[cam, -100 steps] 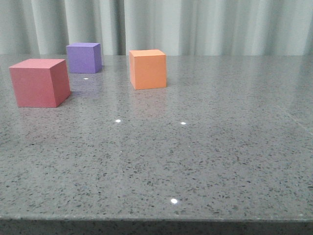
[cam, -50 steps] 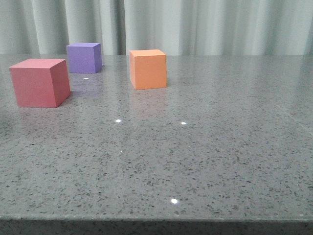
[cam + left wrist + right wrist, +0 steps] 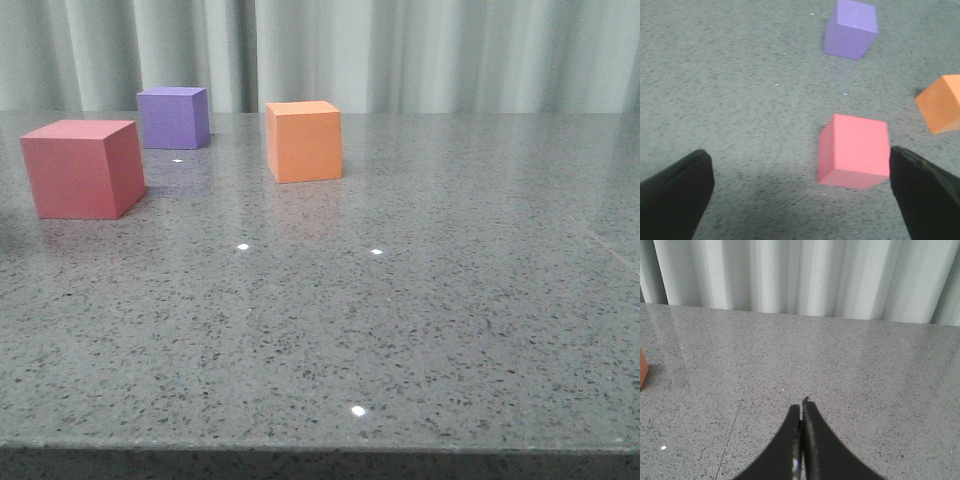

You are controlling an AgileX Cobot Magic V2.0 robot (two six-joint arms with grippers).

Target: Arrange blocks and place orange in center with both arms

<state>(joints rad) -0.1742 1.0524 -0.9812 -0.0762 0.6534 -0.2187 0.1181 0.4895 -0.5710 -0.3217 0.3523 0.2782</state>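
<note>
The left tool [image 3: 800,200] is spread wide, empty, the pinkish-red cube [image 3: 855,150] just ahead for straddling; the right tool [image 3: 801,412] is shut, empty, the orange cube [image 3: 303,140] well off.

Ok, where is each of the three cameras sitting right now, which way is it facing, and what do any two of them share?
Front view: low at the table's near edge, facing the curtain; shows the pinkish-red cube, purple cube and orange cube; no robot parts.
Left wrist view: looks down past the open left gripper at the table; all three cubes appear, as in the front view.
Right wrist view: looks level across bare table to the curtain; closed right gripper; orange sliver at the frame edge.
</note>
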